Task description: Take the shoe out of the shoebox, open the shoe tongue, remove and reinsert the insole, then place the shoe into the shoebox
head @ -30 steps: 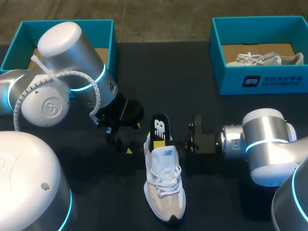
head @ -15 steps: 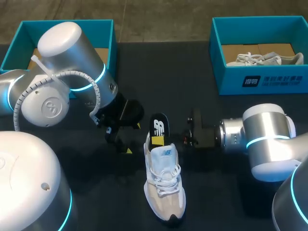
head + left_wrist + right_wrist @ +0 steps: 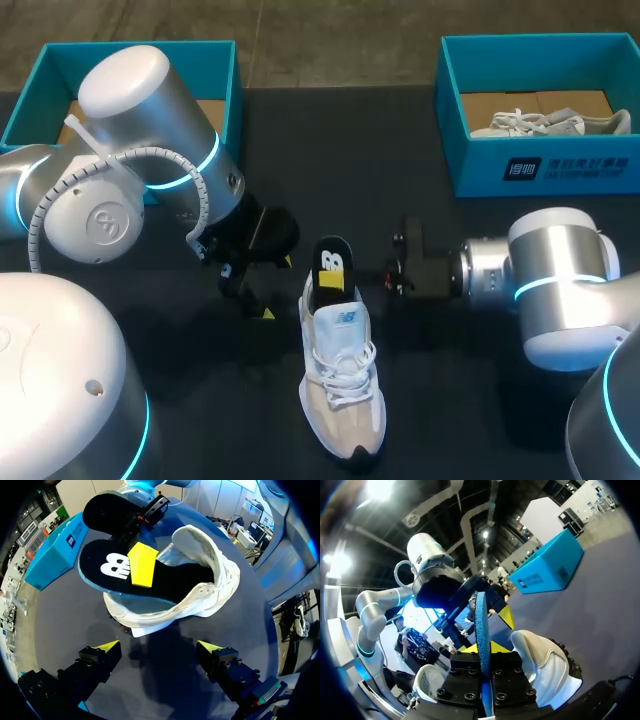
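Located shoe (image 3: 340, 385) upright on the table (image 3: 330, 150) between the arms, outside both shoeboxes (image 3: 540, 165). Noted insole (image 3: 330, 268) sticking partway out at its heel end. Confirmed from right wrist view only: right gripper (image 3: 485, 652) clamped on the insole's blue edge, fingers narrow. Confirmed from left wrist view: left gripper (image 3: 159, 647) spread wide, gripping nothing, shoe just ahead. Could not read either finger gap from head view.
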